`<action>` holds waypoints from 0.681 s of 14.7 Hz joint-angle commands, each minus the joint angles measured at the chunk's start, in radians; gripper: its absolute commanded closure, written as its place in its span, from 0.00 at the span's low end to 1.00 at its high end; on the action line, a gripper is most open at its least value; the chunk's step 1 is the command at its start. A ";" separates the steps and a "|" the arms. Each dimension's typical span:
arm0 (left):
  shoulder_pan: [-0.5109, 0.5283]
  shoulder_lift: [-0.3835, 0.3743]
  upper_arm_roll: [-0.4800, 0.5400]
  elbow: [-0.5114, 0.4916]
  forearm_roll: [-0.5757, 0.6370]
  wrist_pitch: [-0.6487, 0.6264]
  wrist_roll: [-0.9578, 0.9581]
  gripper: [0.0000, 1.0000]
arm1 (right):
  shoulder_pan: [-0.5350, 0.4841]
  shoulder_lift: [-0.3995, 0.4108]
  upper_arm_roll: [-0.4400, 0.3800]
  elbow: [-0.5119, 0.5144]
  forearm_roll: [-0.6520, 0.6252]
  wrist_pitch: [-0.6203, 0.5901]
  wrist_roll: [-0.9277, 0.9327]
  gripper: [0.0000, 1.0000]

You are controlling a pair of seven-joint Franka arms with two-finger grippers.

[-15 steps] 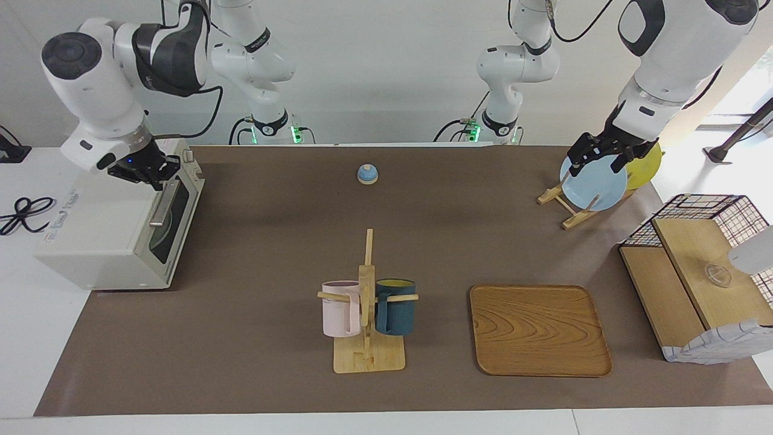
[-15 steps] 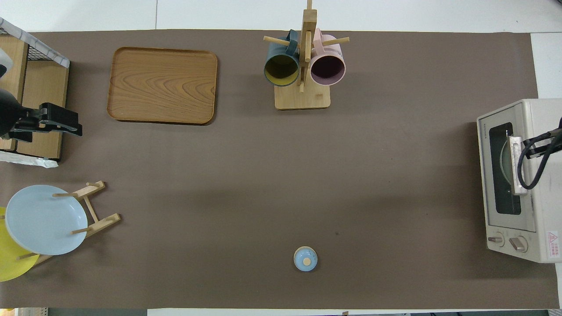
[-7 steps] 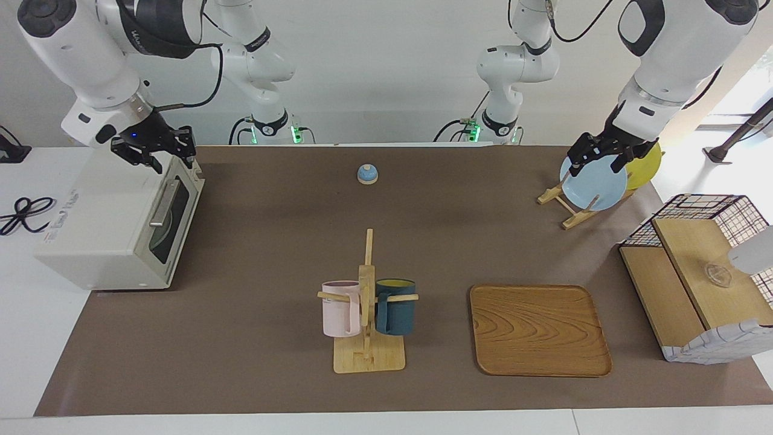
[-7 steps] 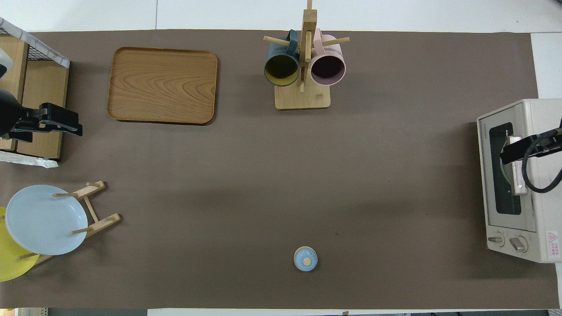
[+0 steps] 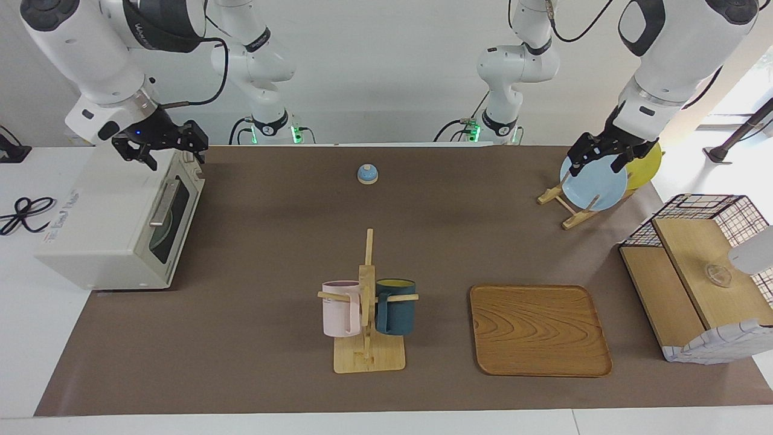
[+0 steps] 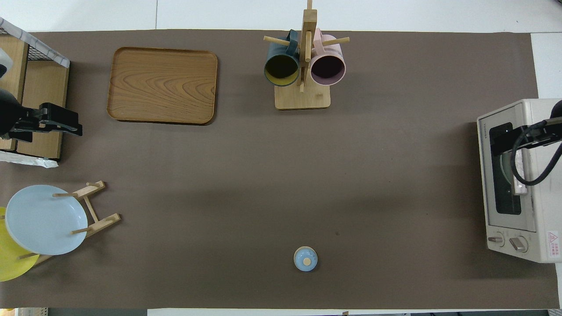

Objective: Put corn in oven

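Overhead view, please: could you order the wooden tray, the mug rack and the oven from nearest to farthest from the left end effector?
1. Wooden tray, nearest the left end effector.
2. Mug rack, mid-table.
3. Oven, at the right arm's end.

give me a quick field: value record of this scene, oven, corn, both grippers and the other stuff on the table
oven: cream-white toaster oven at the right arm's end of the table, dark glass door shut
corn: not visible in either view
right gripper: jaws open, empty, above the oven's top edge
left gripper: jaws open, empty, waiting high up near the light blue plate in the wooden plate rack
other: wooden mug stand with pink mug and dark teal mug; brown wooden tray; small blue bell
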 commanded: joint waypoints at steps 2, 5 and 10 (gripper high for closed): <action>0.007 -0.016 -0.006 -0.010 0.013 -0.014 0.002 0.00 | 0.015 0.019 -0.018 0.038 0.009 -0.023 0.014 0.00; 0.007 -0.016 -0.006 -0.010 0.013 -0.014 0.002 0.00 | 0.004 0.010 -0.017 0.021 0.012 -0.023 0.011 0.00; 0.007 -0.016 -0.006 -0.010 0.013 -0.014 0.000 0.00 | 0.015 0.007 -0.017 0.023 0.014 -0.014 0.016 0.00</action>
